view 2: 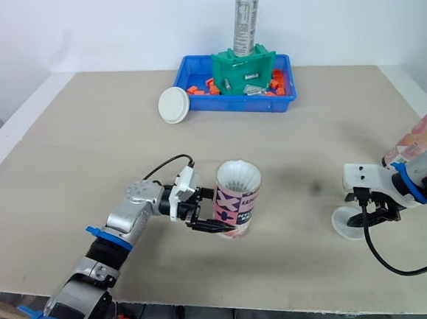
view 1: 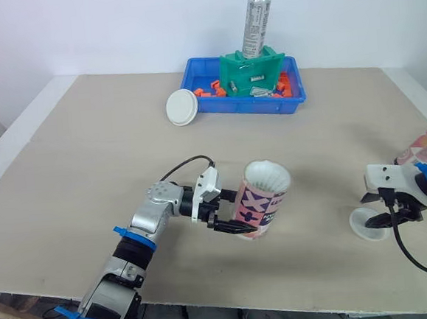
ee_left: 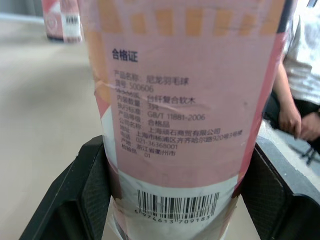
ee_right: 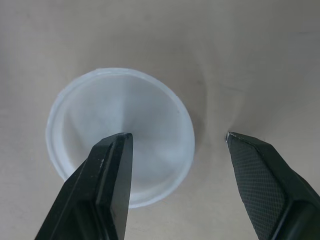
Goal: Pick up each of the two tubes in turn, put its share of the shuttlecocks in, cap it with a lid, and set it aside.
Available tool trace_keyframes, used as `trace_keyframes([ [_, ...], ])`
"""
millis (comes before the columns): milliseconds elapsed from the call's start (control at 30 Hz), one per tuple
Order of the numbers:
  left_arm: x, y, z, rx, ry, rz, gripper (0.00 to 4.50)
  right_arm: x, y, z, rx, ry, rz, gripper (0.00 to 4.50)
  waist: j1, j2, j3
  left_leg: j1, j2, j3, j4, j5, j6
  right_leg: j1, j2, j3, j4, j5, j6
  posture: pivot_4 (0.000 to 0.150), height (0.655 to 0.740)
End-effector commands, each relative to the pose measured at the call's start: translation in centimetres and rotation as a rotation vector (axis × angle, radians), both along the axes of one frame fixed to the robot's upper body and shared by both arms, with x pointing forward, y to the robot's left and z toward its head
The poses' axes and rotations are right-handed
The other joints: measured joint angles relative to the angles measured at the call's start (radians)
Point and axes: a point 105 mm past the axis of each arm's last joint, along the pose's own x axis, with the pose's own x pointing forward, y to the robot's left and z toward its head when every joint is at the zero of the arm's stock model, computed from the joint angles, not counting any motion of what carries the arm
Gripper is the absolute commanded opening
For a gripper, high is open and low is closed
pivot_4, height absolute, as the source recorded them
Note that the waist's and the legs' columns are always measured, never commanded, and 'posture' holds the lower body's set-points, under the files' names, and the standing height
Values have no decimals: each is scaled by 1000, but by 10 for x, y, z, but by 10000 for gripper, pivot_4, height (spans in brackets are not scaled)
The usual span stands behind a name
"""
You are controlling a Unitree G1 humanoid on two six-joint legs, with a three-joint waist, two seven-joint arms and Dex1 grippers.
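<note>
Left tool (view 1: 229, 221) is clamped low on the pink tube (view 1: 265, 200), holding it tilted over the tabletop (view 1: 109, 153). White shows in the tube's open mouth, probably shuttlecocks. Right tool (ee_right: 177, 137) stands spread over a white lid (ee_right: 120, 105) lying flat on the tabletop, one finger above the disc and the other outside its rim. Judgement: the lid is light, thin, slick plastic, so pinch gently across the rim wall. The tube looks light and crushable, and a moderate grip suits it.
</note>
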Motion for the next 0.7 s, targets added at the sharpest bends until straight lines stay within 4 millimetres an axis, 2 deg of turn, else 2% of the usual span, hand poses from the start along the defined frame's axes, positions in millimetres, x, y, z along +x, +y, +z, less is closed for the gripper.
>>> trace_keyframes([
  [33,1,7,-5,-9,-10,27,33963,1,9,2,7,-7,41,28361,0,0,0,0,0,0,0,0,0,0,0,0,0,-1,-2,1500,7400],
  [267,1,14,-12,-31,13,71,33963,3,15,2,4,-6,74,204,0,0,0,3,0,0,0,0,0,2,0,0,0,-1,-3,1500,7400],
  [467,-7,27,-37,49,5,70,33963,19,30,22,20,-97,120,204,-9,0,-1,7,1,1,0,0,0,5,0,1,0,-1,-4,1500,7400],
  [567,-8,34,-46,90,-5,70,33963,26,47,47,49,-175,182,204,-15,1,-1,9,1,2,0,0,0,6,0,1,0,0,-5,1500,7400],
  [700,-4,36,-45,71,14,94,33963,30,74,85,104,-287,270,204,-28,1,-1,11,1,2,-1,0,0,7,0,2,0,0,-5,1500,7400],
])
